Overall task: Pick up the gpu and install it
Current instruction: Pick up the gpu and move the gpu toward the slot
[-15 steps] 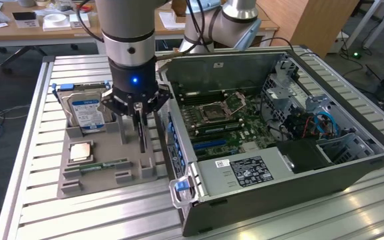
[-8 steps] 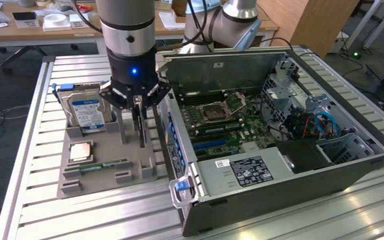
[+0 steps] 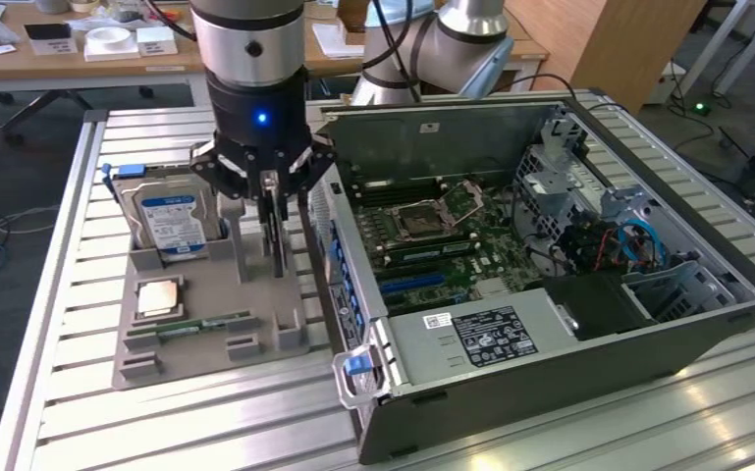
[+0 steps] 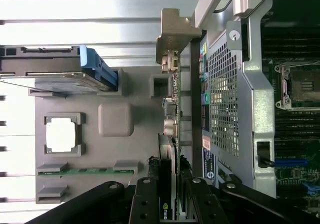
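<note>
The pincer [image 3: 267, 201] is clamped on the top edge of the gpu [image 3: 278, 257], which hangs above the grey holder [image 3: 200, 294] at 9 o'clock from the case [image 3: 430, 128]. Light, stiff and fragile, I think; grip the edges only.

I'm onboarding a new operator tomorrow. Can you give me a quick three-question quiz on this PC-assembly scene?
1. True or false: the gpu is already seated on the motherboard.
2. Which part stands upright in the gray holder, on the exterior view's left of the gripper? A) hard drive B) cooling fan C) keyboard
3. Fill in: the gripper's fingers are closed on either side of the ____.

Key: 1 false, it hangs on edge over the holder, outside the case; 2 A; 3 gpu.
</note>
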Controlling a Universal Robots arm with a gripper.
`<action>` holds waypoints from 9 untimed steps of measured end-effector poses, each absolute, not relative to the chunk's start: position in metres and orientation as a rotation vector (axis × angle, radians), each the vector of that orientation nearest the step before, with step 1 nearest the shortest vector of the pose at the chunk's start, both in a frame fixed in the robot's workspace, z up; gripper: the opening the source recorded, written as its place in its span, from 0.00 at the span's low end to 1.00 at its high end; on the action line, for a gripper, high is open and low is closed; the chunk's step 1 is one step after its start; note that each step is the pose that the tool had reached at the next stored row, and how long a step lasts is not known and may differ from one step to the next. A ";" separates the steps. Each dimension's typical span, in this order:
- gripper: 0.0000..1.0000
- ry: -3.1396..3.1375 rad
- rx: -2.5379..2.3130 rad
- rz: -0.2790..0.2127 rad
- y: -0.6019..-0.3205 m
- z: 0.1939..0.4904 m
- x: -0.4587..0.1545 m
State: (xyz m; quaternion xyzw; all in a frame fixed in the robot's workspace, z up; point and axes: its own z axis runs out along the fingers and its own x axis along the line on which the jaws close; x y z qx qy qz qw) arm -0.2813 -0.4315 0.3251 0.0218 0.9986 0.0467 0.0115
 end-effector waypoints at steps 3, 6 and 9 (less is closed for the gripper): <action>0.26 3.114 0.068 0.148 -0.431 0.332 -0.281; 0.26 3.114 0.068 0.149 -0.431 0.340 -0.281; 0.26 3.114 0.068 0.150 -0.431 0.348 -0.281</action>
